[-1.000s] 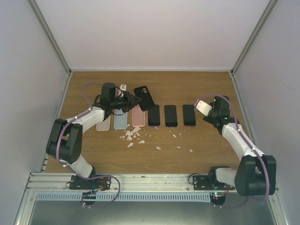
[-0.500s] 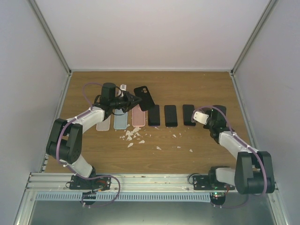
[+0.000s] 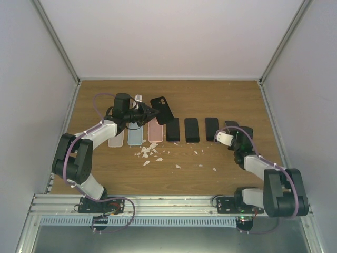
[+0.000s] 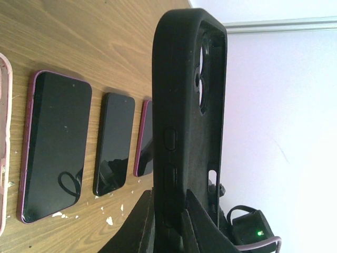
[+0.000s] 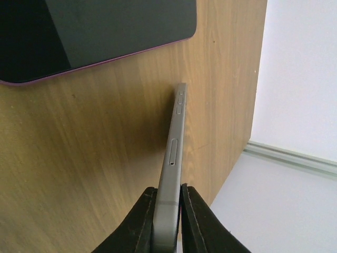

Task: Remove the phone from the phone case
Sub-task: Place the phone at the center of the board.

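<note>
- Brought lower, the right gripper (image 5: 167, 204) is clamped on a slim grey phone (image 5: 176, 132).
- A black rubbery phone case (image 4: 181, 95) is pinched by the left gripper (image 4: 168, 216).

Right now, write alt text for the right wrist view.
The right end effector clamps a thin grey phone edge-on, with the wood table behind it. A second phone lies flat, screen up, at the upper left.

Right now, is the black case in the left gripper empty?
Empty: the white wall shows through the camera cutout of the black case, and the right gripper pinches a bare phone.
</note>
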